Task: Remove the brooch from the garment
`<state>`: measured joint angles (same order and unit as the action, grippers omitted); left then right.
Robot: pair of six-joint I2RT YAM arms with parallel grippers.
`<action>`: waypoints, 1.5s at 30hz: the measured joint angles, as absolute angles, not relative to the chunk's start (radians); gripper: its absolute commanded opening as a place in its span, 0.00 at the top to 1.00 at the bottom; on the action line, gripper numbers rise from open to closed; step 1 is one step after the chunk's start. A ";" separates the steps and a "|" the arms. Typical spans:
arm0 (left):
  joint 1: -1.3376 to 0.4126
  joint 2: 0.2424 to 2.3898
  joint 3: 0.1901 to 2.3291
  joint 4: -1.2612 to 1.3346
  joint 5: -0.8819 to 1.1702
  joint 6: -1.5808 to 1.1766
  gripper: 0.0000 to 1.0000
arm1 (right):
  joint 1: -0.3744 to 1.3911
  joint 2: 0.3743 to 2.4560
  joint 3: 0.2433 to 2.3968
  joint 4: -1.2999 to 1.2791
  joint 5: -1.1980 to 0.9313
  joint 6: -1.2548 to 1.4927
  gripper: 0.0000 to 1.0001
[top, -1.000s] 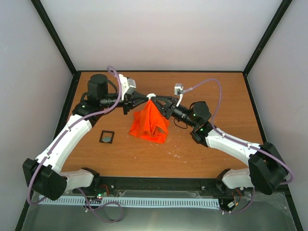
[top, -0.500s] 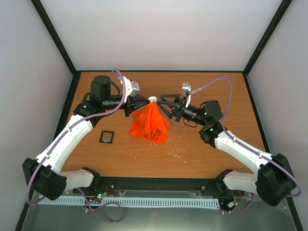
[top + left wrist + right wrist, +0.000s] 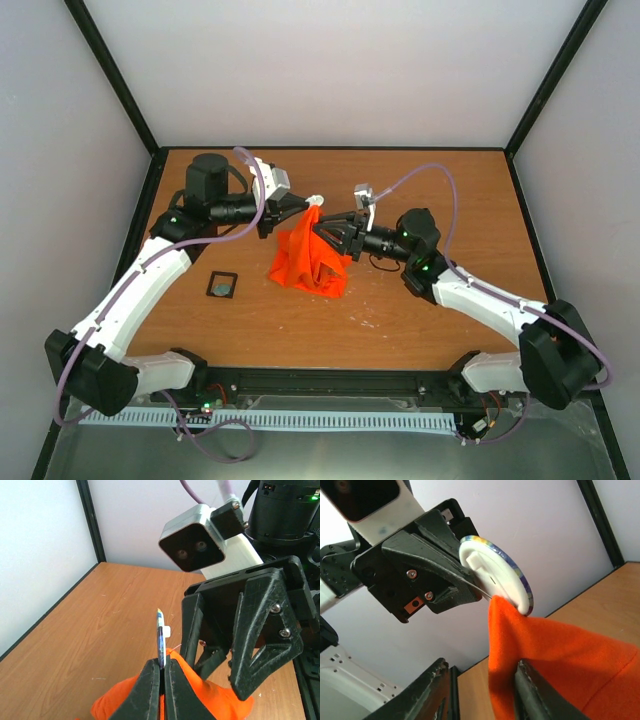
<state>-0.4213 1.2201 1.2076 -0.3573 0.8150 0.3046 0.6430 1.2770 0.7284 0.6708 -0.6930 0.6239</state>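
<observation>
The orange garment (image 3: 312,258) hangs in a peak from the brooch (image 3: 315,200), its lower part resting on the table. The brooch is a round badge with a white back and a coloured rim (image 3: 496,574). It shows edge-on in the left wrist view (image 3: 160,639). My left gripper (image 3: 300,206) is shut on the brooch and holds it up. My right gripper (image 3: 335,236) is open just below the brooch. A fold of the garment (image 3: 560,670) lies between its fingers (image 3: 422,695) and passes behind the right one. The garment also shows in the left wrist view (image 3: 205,700).
A small black square frame (image 3: 222,285) lies on the table to the left of the garment. Walls with black corner posts close in the wooden table (image 3: 420,330) on three sides. The two grippers are close together above the table's back middle.
My right gripper had drawn back to the right and has now moved in again, low against the garment under the brooch. My left gripper has kept holding the brooch up.
</observation>
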 measured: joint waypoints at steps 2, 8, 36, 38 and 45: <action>-0.421 1.220 1.208 -0.360 0.813 0.313 0.99 | 0.652 1.295 0.737 0.671 -0.693 0.626 0.72; -0.421 1.220 1.208 -0.361 0.812 0.326 0.99 | 0.670 1.324 0.768 0.670 -0.689 0.632 0.90; -0.435 1.128 1.120 -0.312 0.738 0.644 0.99 | 0.687 1.317 0.858 0.377 -0.585 0.361 0.84; -0.435 1.128 1.120 -0.309 0.731 0.649 0.99 | 0.691 1.344 0.876 0.374 -0.604 0.359 0.97; -0.439 1.124 1.069 -0.234 0.670 0.699 0.99 | 0.703 1.355 0.890 0.373 -0.646 0.367 0.97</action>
<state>-0.4393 1.1240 1.0695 -0.2344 0.6697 0.6987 0.7029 1.3548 0.8902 0.3733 -0.6464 0.3668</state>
